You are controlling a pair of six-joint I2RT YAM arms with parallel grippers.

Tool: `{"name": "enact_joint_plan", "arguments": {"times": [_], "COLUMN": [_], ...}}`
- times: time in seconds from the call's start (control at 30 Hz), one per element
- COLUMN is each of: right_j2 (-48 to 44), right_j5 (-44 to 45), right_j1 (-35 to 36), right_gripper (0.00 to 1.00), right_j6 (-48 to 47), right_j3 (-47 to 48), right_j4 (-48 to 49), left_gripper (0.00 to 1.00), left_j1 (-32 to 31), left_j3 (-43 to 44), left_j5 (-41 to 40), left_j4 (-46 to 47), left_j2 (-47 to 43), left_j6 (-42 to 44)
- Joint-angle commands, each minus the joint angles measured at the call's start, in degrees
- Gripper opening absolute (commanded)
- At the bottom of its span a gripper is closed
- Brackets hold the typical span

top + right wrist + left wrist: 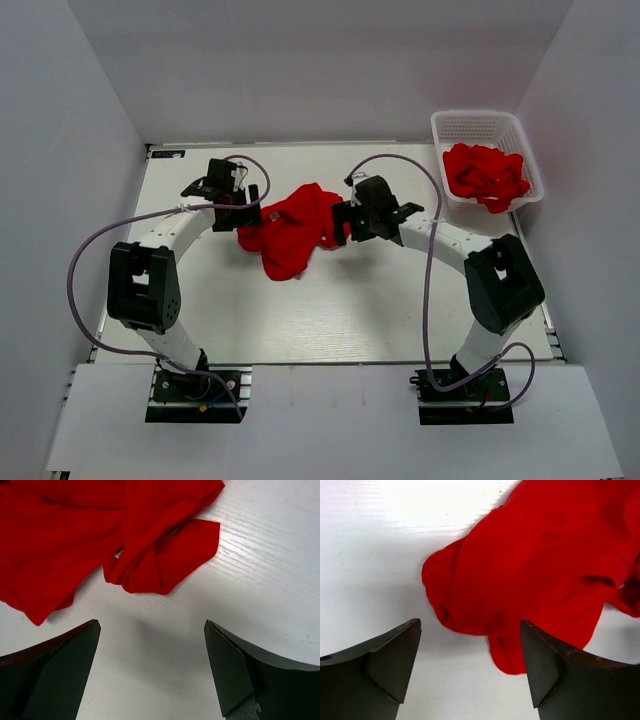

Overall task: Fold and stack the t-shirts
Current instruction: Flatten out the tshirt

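The loose t-shirt (295, 230) lies crumpled in the middle of the table (330, 320), a little toward the far side. It is bunched up rather than spread flat, so I cannot tell neck from hem. The heap is longest across the table, running left to right. One rumpled lobe hangs off its left part and points toward the near edge.

The left gripper (470, 627) sits at the left end of the heap with its jaws wide apart. In its wrist view a folded edge of the red cloth reaches down between the two dark fingers (385, 660). The edge lies just at the inner face of one finger and nothing is pinched.

The right gripper (151, 627) is at the other end, also with its jaws spread wide and nothing in them. From its wrist camera the shirt's edge and a small folded flap lie on the white tabletop just ahead of the fingertips, apart from them.

Well off to the far right, against the wall, stands a white mesh basket (478, 116). More red shirts (485, 175) are piled loosely inside it.
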Motion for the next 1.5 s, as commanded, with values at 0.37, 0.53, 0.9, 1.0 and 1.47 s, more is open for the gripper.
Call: {"name": "enact_joint_plan", "arguments": {"times": [0.37, 0.53, 0.9, 1.0, 1.47], "right_j2": [10.8, 14.8, 21.2, 22.5, 6.4], "right_j5": [-1.8, 2.1, 3.5, 6.1, 32.7], "right_j1": [0.4, 0.3, 0.3, 0.3, -1.2], "right_gripper": [0.9, 0.9, 0.62, 0.4, 0.0], "right_j6": [3.1, 5.2, 7.9, 7.8, -0.5], "right_j3": [11.4, 16.6, 22.0, 23.5, 25.7], "right_j4": [2.7, 1.7, -0.1, -1.4, 1.1], "left_gripper": [0.09, 0.0, 0.0, 0.0, 0.0], "left_j1": [-0.2, 0.3, 0.3, 0.3, 0.8], "left_j3": [1.8, 0.4, 0.4, 0.4, 12.6], "left_j5": [2.7, 3.2, 4.6, 5.2, -4.5], "left_j4": [6.9, 9.4, 11.3, 11.3, 11.2], "left_j2": [4.1, 2.2, -1.0, -1.5, -7.8], "left_j6": [1.7, 2.3, 2.3, 2.3, 4.6]}}
